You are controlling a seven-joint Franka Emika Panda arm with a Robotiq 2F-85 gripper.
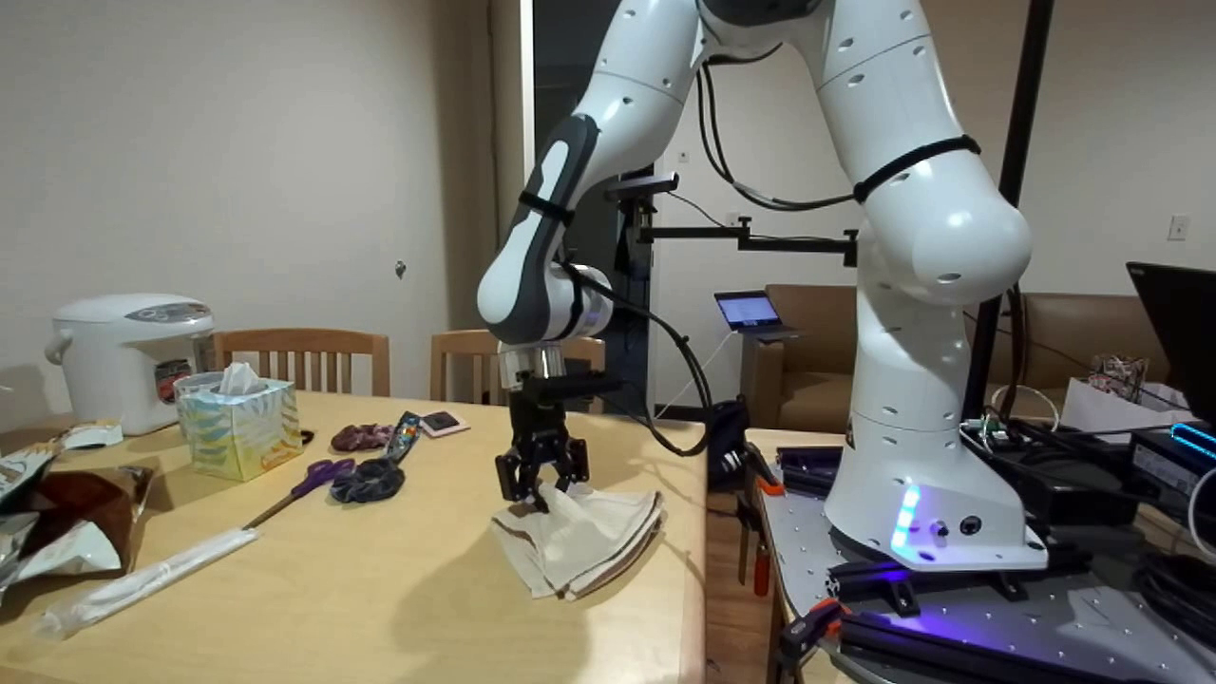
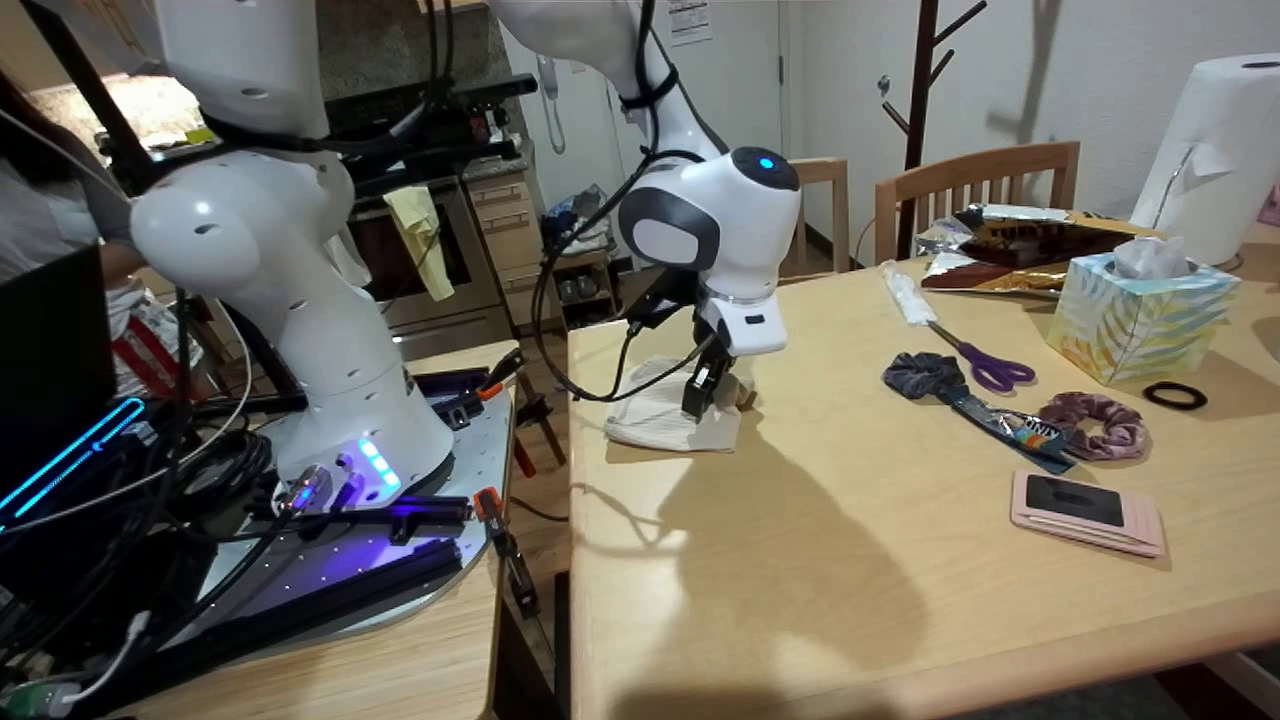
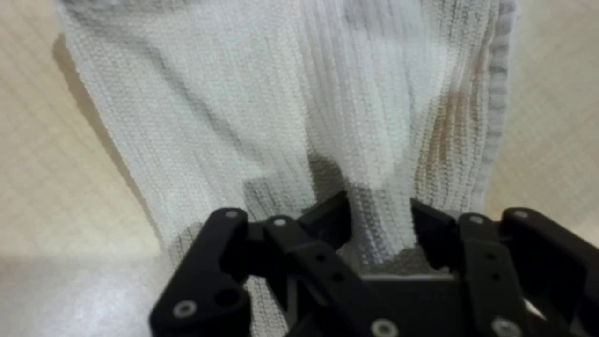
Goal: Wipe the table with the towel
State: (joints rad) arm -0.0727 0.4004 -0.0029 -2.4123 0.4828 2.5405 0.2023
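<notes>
The cream ribbed towel lies folded and rumpled on the light wood table, near the edge on the robot's side. It also shows in an exterior view, partly hidden behind the gripper and cables. My gripper points down onto the towel, its tips close to the table. In the wrist view, a raised fold of the towel fills the gap between the two black fingertips, and both touch it. The towel's other parts rest on the table, with a brownish patch near one edge.
Purple scissors, dark and mauve scrunchies, a wrapped bar, a pink card holder, a black ring and a tissue box stand across the table. Snack bags and a white water boiler lie beyond.
</notes>
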